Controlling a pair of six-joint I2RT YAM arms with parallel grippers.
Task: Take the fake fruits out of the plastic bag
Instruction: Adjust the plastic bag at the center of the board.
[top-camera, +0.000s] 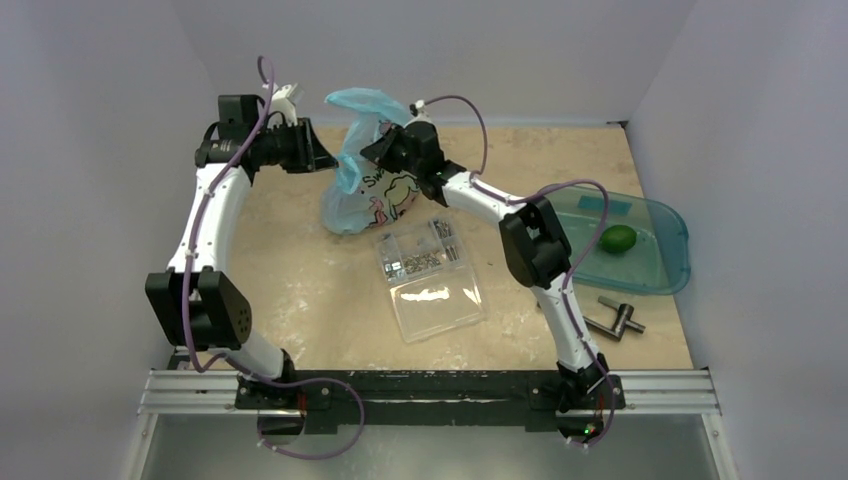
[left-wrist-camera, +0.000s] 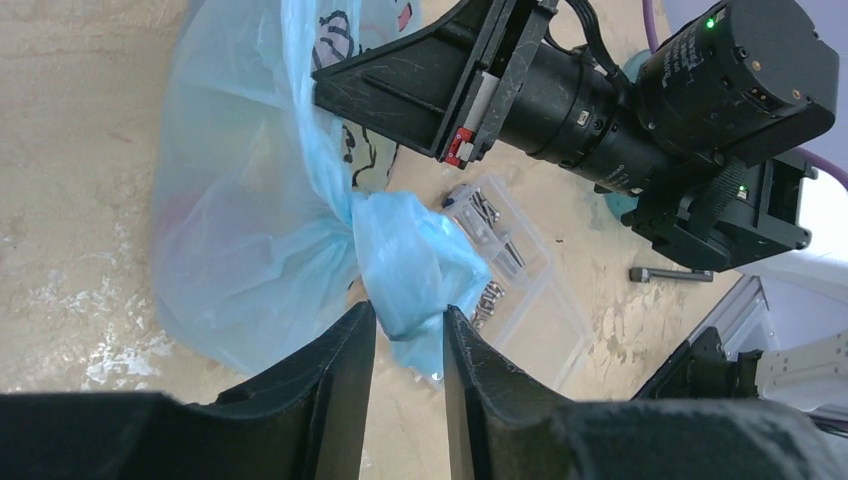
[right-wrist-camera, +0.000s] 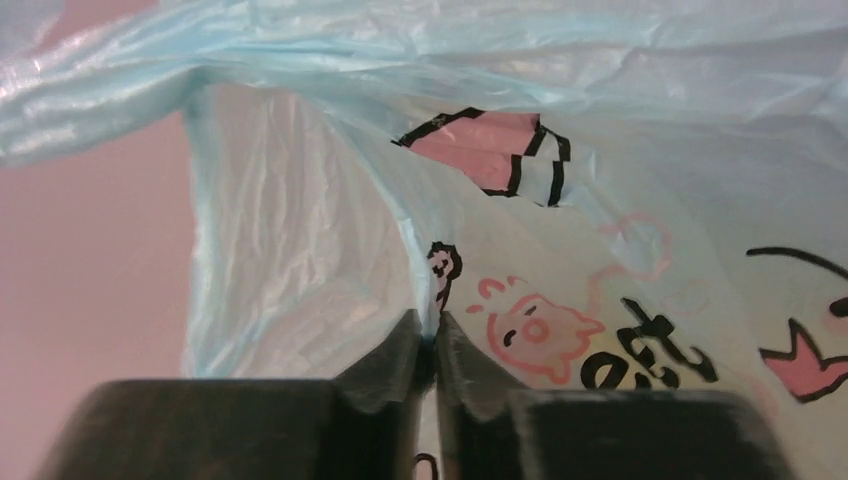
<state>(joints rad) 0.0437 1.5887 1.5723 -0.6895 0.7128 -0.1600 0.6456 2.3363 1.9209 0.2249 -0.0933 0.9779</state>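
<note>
The light-blue plastic bag (top-camera: 362, 190) with its "Sweet" print stands upright at the back of the table, its top bunched. My right gripper (right-wrist-camera: 436, 335) is shut on a fold of the bag (right-wrist-camera: 520, 220) beside the pink cartoon pig. My left gripper (left-wrist-camera: 410, 315) is at the bag's left; its jaws stand a little apart, with the twisted blue bunch of the bag (left-wrist-camera: 410, 260) loose between the tips. One green fake fruit (top-camera: 618, 238) lies in the teal tray (top-camera: 668, 270) at the right. Whatever is inside the bag is hidden by the plastic.
A clear plastic box (top-camera: 430, 280) with small metal parts lies open in front of the bag. A grey T-shaped tool (top-camera: 615, 320) lies near the right arm's base. White walls close in the back and both sides.
</note>
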